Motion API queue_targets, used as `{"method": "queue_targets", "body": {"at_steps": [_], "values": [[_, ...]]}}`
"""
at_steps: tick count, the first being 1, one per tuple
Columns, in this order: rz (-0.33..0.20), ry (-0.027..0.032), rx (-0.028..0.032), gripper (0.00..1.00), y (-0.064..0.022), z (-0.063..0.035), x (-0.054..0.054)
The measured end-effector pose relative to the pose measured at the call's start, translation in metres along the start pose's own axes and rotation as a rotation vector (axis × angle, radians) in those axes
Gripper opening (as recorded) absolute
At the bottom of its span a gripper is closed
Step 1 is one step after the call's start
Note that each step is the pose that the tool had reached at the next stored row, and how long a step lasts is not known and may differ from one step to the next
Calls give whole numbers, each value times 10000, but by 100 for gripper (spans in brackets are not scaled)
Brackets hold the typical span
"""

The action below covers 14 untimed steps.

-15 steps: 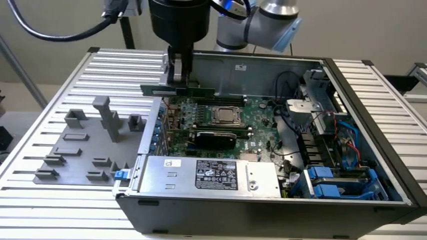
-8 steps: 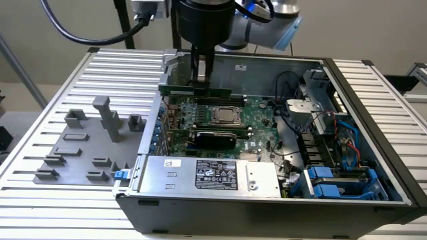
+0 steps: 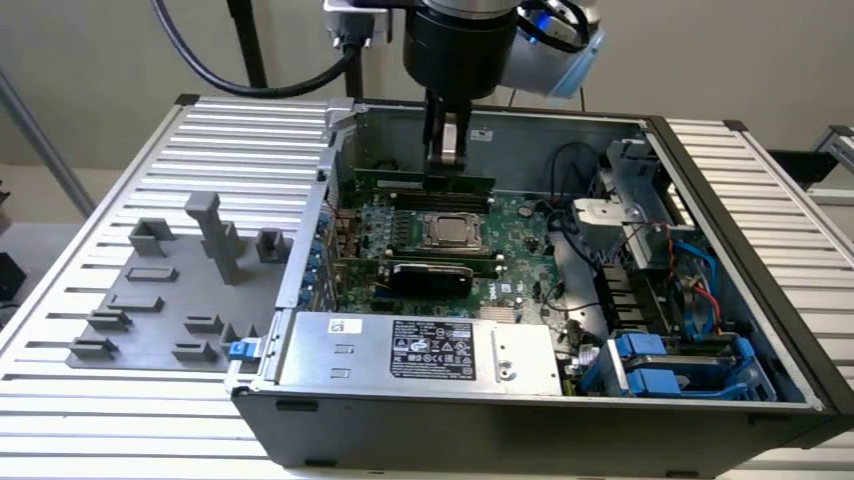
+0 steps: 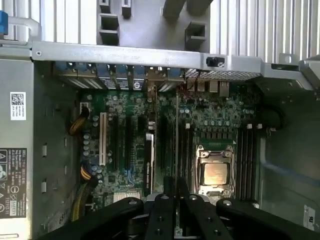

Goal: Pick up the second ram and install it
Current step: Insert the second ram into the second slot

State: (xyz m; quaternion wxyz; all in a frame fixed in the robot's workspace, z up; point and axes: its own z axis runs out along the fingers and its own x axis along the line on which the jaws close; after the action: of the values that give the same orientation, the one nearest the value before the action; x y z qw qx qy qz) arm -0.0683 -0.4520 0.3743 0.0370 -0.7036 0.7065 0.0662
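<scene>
The gripper (image 3: 449, 158) was clamped on the top edge of the ram (image 3: 400, 184), which hung level directly beneath it, still well above the slots (image 4: 186, 150) beside the CPU socket (image 3: 454, 232). Seating it well probably meant holding the stick upright, parallel to its slot, and pressing straight down evenly.

I worked in a robotics lab: a slatted aluminium bench (image 3: 120, 400) carried an opened PC case (image 3: 534, 430). Grey fixtures (image 3: 220, 240) stood beside it, and a black pole (image 3: 247, 40) rose against a bare wall (image 3: 80, 50).
</scene>
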Motion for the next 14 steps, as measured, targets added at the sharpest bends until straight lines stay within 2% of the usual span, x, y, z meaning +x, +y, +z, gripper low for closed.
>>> {"method": "queue_targets", "body": {"at_steps": [8, 14], "values": [[0, 0, 1, 0, -131, 185, -289], [0, 1, 0, 0, -184, 322, -486]]}}
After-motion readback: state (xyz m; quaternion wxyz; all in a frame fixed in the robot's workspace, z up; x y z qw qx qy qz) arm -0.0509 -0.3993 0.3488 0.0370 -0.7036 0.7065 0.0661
